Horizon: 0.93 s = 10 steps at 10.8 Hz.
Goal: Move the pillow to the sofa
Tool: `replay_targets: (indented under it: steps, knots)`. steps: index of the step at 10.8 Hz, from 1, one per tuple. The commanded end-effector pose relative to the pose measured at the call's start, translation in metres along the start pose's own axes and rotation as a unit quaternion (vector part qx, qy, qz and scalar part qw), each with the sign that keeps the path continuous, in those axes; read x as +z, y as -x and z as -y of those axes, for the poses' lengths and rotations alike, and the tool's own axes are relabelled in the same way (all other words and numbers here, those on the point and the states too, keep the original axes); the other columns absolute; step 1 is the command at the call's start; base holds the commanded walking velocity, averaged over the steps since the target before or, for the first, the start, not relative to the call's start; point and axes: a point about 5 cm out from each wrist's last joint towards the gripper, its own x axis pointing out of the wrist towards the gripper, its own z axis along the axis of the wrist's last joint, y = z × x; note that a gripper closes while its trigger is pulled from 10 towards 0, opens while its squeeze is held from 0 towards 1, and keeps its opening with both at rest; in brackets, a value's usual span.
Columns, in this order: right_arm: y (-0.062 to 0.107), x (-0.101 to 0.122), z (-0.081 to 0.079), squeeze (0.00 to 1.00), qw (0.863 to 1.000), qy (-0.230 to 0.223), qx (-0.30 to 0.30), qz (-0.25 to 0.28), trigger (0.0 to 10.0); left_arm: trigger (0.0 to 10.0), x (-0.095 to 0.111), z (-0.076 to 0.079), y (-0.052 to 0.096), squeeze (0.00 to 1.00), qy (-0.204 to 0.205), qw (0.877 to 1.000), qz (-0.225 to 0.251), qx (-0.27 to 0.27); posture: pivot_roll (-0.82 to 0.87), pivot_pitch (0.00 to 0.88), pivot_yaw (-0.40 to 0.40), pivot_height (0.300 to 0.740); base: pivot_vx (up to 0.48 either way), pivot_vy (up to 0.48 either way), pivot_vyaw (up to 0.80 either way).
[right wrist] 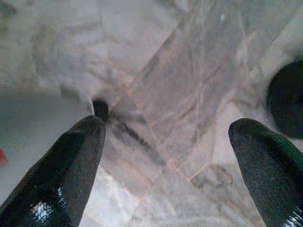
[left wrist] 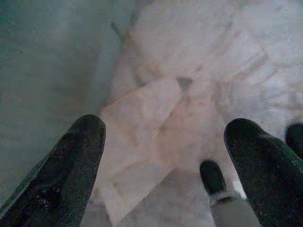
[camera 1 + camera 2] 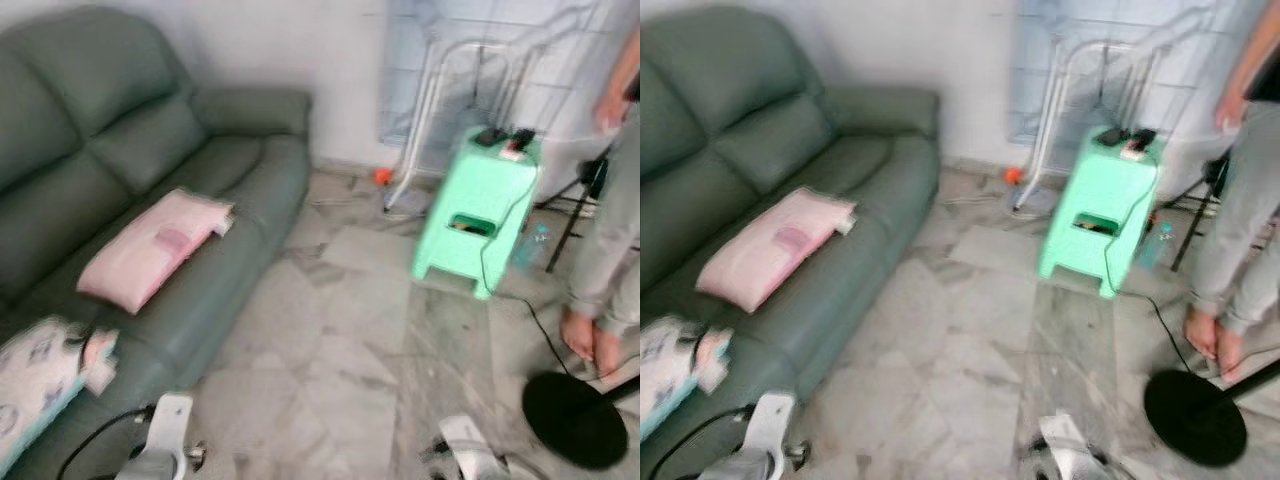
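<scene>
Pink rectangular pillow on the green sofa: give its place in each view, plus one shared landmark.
Left eye view: the pink rectangular pillow lies on the green sofa's seat, left of centre.
Right eye view: same seat, further left.
Left wrist view: floor tiles past open fingers, no pillow.
Right wrist view: floor tiles, no pillow.
Shared landmark: the mint green plastic stool, right of the sofa.

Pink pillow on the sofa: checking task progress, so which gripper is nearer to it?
Left. The left gripper hangs low by the sofa's front edge, below the pink pillow. The right gripper is out over the floor tiles, farther away.
</scene>
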Motion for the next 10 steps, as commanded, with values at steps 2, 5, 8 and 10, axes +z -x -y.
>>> replay_targets:
  steps: [2, 5, 8, 10]
  knots:
    - [0.002, -0.003, 0.01, 0.0, 1.0, 0.003, -0.011, -0.004, 10.0, 10.0, 0.011, 0.007, -0.001, 0.0, -0.002, 1.0, 0.015, -0.011, -0.21, 0.0, 0.021, 0.74, 0.382, 0.0, 0.0]
    - [-0.003, 0.017, 0.002, 0.0, 1.0, 0.01, -0.009, 0.003, 10.0, 10.0, 0.011, 0.007, -0.001, 0.0, -0.001, 1.0, 0.014, -0.012, -0.21, 0.0, 0.021, 0.74, 0.381, 0.0, 0.0]
    - [-0.004, 0.027, -0.001, 0.0, 1.0, 0.014, -0.009, 0.007, 10.0, 10.0, 0.01, 0.007, -0.001, 0.0, -0.004, 1.0, 0.013, -0.013, -0.21, 0.0, 0.018, 0.74, 0.384, 0.0, -0.64]
    - [-0.004, 0.027, 0.001, 0.0, 1.0, 0.017, -0.01, 0.007, 10.0, 10.0, 0.01, 0.007, -0.001, 0.0, -0.004, 1.0, 0.013, -0.013, -0.21, 0.0, 0.018, 0.74, 0.382, 0.0, -0.59]
